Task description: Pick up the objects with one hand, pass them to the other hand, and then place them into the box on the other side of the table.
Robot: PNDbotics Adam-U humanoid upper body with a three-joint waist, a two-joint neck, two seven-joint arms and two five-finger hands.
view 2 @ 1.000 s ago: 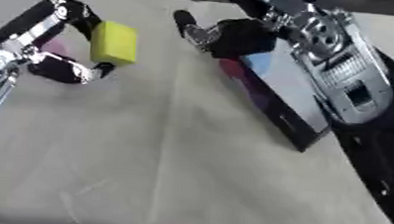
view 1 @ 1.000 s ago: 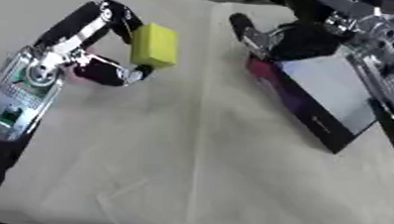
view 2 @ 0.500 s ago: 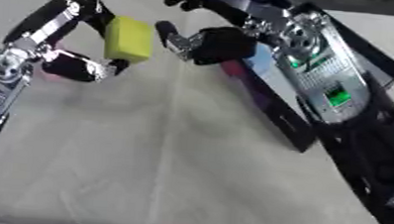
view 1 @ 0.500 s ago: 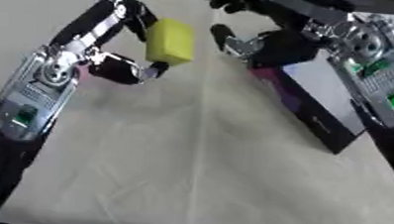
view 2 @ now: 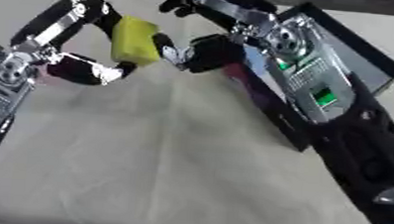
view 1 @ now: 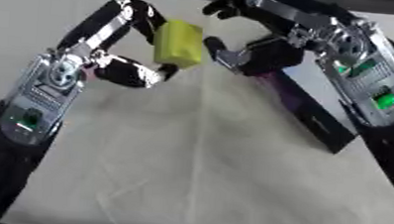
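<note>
Right eye view, box's (view 2: pixel 373 71) far rim shown

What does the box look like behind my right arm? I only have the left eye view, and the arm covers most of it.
Observer: In the right eye view the black rectangular open-topped box shows its far right wall and corner, past the forearm.
Operator: Which way does it sit?
Observer: Askew to the table edge, with that corner pointing away to the right.
Operator: How close is the right hand to the block?
Observer: From the right eye, no gap shows between the right hand and the yellow spongy-looking block, which the left hand holds off the table in its fingers. I cannot tell whether they touch.
</note>
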